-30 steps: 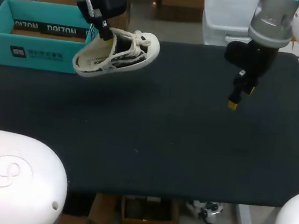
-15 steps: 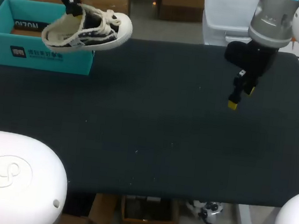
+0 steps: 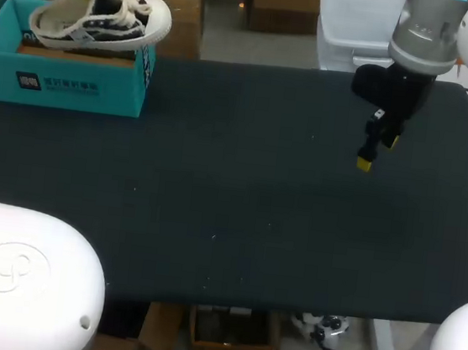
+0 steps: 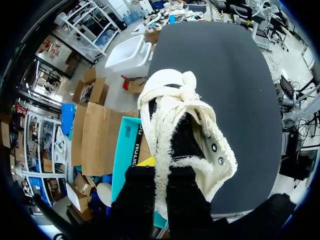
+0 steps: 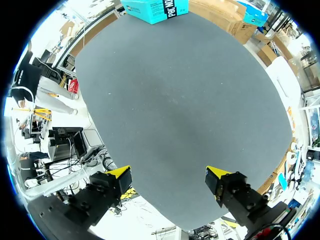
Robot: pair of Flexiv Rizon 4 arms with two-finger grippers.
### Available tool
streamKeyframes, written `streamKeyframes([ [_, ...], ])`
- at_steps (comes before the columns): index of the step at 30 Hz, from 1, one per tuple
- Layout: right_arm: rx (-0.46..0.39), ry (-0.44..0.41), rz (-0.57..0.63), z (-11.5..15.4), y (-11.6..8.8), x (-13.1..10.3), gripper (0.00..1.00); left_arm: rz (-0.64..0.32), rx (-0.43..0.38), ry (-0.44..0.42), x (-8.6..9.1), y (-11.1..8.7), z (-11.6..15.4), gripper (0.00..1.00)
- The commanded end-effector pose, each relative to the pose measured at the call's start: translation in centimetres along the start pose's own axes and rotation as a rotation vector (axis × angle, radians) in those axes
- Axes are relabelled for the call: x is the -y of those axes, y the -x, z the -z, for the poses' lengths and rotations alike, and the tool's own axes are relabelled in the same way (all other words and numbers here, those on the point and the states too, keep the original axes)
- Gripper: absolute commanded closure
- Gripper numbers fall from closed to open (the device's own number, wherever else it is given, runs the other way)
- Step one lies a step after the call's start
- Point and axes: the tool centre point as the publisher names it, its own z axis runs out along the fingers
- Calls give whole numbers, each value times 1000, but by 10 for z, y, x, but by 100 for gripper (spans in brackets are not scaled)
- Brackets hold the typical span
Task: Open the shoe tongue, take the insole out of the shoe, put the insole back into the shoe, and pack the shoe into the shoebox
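Left gripper (image 4: pixel 161 172) is pinching the shoe (image 3: pixel 100 18) at the side of its opening, holding it just over the shoebox (image 3: pixel 75 85); packing is seemingly nearing completion, lowering and release remaining. Right gripper (image 5: pixel 167 175) is hanging spread, well apart

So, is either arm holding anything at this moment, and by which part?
The left jaws grip the white-and-black canvas sneaker by the fleecy edge at the side of its opening, over the teal cardboard shoebox. The right jaws stand open and empty.
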Motion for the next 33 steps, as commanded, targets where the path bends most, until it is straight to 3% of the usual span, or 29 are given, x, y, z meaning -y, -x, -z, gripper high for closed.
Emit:
streamKeyframes([
  [1, 0, 1, 1, 0, 0, 1, 0, -2, -21, 12, -9, 30, -18, 100],
  [6, 0, 1, 1, 0, 0, 1, 0, 2, -34, 17, -30, 52, -33, 100],
  [17, 0, 1, 1, 0, 0, 1, 0, -10, -46, 51, -82, 63, -72, 100],
  [33, 0, 1, 1, 0, 0, 1, 0, -37, -54, 102, -107, 58, -126, 100],
])
